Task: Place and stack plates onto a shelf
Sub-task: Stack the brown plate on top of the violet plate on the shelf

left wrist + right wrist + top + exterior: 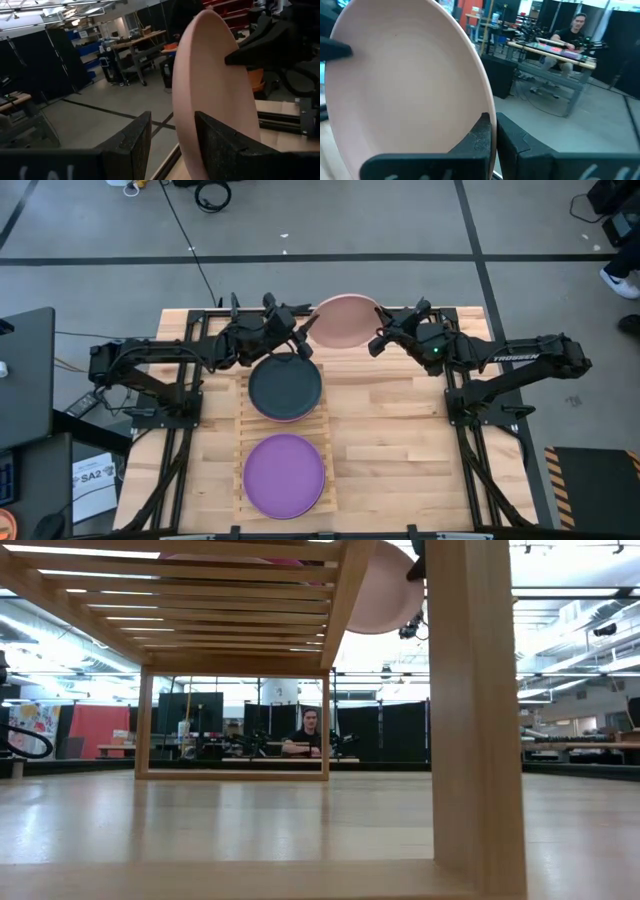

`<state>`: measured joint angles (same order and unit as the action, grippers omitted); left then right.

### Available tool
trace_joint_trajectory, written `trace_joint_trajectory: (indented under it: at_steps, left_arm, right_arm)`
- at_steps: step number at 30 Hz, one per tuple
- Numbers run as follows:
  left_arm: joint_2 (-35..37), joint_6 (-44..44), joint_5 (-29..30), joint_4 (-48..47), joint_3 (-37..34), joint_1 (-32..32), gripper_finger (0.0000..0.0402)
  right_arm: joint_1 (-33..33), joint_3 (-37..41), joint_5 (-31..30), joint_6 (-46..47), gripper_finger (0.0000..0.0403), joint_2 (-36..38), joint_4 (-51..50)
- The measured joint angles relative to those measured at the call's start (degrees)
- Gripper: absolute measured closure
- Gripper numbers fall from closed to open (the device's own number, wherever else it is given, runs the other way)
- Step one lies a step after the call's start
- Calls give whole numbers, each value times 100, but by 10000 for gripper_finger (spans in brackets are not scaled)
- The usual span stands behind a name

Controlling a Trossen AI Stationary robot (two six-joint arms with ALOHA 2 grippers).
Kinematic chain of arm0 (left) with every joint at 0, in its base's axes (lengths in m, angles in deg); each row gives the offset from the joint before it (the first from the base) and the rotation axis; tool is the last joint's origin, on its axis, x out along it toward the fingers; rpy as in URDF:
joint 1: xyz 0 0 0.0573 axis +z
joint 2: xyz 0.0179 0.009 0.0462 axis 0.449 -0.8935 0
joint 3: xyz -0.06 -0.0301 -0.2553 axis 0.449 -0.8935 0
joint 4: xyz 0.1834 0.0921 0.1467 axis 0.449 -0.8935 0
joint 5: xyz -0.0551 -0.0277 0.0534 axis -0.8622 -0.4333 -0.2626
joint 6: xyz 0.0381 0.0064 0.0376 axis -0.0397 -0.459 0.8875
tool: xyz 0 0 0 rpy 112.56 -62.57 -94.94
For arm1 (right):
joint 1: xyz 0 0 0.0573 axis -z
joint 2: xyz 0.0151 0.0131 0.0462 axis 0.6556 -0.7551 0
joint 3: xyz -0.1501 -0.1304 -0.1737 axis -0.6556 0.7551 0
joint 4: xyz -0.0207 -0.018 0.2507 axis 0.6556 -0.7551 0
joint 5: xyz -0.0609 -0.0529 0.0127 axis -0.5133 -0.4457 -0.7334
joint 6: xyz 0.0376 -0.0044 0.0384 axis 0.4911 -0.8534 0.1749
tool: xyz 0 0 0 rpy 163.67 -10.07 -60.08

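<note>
A salmon pink plate [345, 321] is held off the table [400, 440] at its far edge, between the two grippers. The right gripper [381, 340] is pinched on the plate's rim; in the right wrist view the two fingers [481, 134] are pressed almost together with the rim caught between them. The left gripper [305, 340] stands at the plate's opposite edge with its fingers [131, 142] spread; in the left wrist view the rim sits between them, and contact cannot be told. The plate is tilted steeply, nearly on edge.

Just nearer than the left gripper, the slatted wooden shelf [285, 423] lies on the table. A dark grey plate [285, 386] rests on its far end, stacked on another plate whose purple edge shows beneath. A purple plate [284, 474] lies on the shelf's near end, apart from the stack.

Beyond the table, a seated person [310, 736] is seen at a desk.
</note>
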<state>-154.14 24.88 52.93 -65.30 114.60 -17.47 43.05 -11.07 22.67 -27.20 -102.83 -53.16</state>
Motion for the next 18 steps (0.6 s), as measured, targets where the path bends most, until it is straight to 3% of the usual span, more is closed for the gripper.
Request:
trace_joint_trajectory:
  at_steps: [9,18]
  left_arm:
    - [0,-2,72,11,0,-2,258]
    - [2,-25,134,13,0,-4,334]
  right_arm:
    - [-48,0,148,-4,386,-2,272]
    - [-48,0,154,10,380,-4,315]
